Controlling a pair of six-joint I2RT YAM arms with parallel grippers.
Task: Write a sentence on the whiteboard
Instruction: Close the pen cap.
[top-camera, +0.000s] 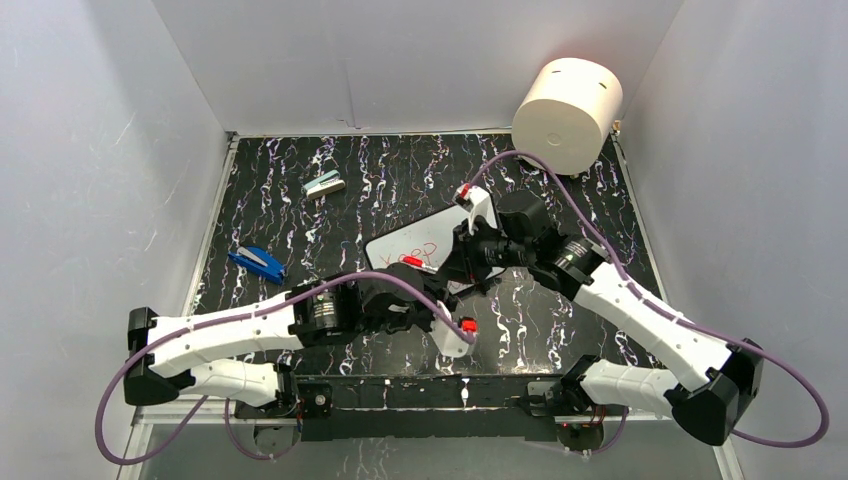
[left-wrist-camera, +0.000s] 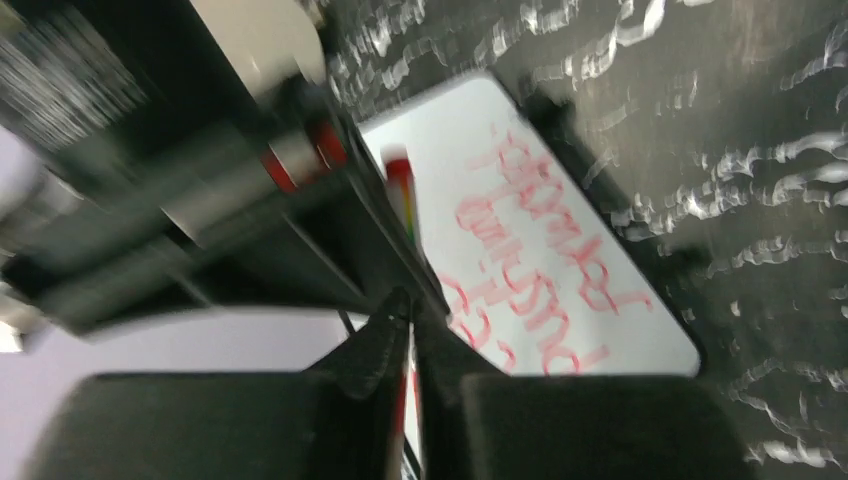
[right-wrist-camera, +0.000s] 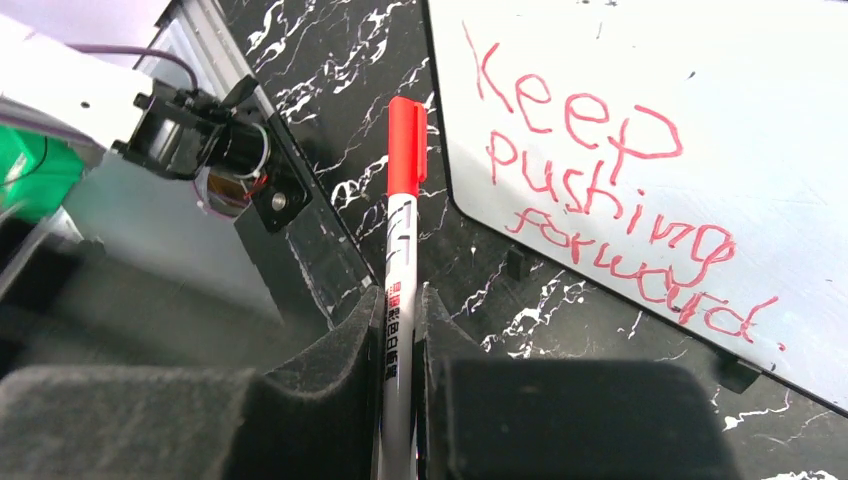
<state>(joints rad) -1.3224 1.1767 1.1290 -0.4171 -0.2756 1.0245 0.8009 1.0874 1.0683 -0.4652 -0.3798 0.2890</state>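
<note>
The whiteboard (top-camera: 405, 243) lies flat mid-table and carries the sentence (right-wrist-camera: 600, 190), red handwriting reading "Keep pushing forward." in three slanted lines. In the right wrist view my right gripper (right-wrist-camera: 402, 295) is shut on a white marker (right-wrist-camera: 400, 260). Its red cap (right-wrist-camera: 406, 150) is on and points past the board's near corner. My left gripper (left-wrist-camera: 412, 305) hovers over the board's near edge, its fingers shut. A thin red-white sliver shows in the gap between them, and I cannot tell what it is. The left wrist view is blurred. In the top view both grippers, left (top-camera: 436, 292) and right (top-camera: 455, 266), meet over the middle of the board, toward its near edge.
A cream cylinder (top-camera: 566, 115) lies at the back right corner. A blue stapler (top-camera: 257, 263) sits at the left, and a small teal-and-white block (top-camera: 324, 185) lies behind it. White walls close in the black marbled table (top-camera: 560, 320) on three sides.
</note>
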